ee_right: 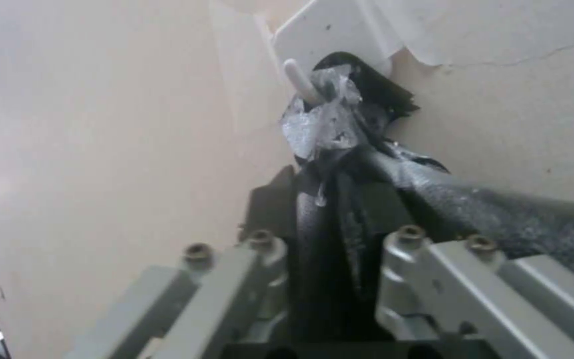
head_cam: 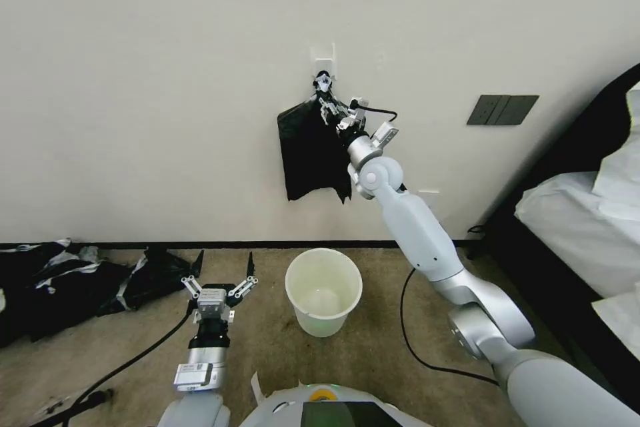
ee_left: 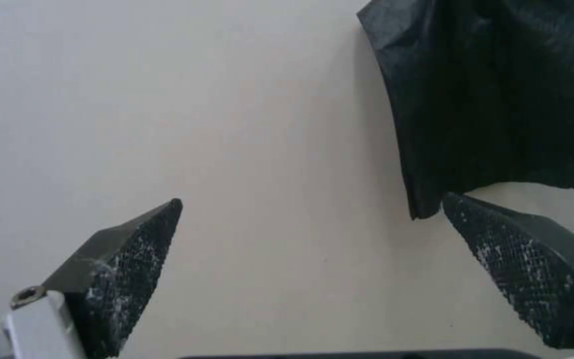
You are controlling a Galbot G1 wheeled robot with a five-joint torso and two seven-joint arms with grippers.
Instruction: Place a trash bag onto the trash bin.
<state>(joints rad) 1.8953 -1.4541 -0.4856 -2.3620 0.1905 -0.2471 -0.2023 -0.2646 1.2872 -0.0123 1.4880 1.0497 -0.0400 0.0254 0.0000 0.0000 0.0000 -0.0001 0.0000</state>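
One right gripper point(head_cam: 326, 109) apparently clamped on hook-hung black bag bundle point(head_cam: 312, 153); left gripper point(head_cam: 221, 284) wide, empty.

Bedroom — bed point(head_cam: 587, 213), carpet point(head_cam: 267, 340).

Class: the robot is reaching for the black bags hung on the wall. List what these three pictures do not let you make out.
- Right tool: its tips, buried in the bag bundle, right wrist view.
- How many bags the bundle holds: too small, head view.
- Bundle's top: cut off by the left wrist view's edge.
- Bin base: hidden by its own wall.
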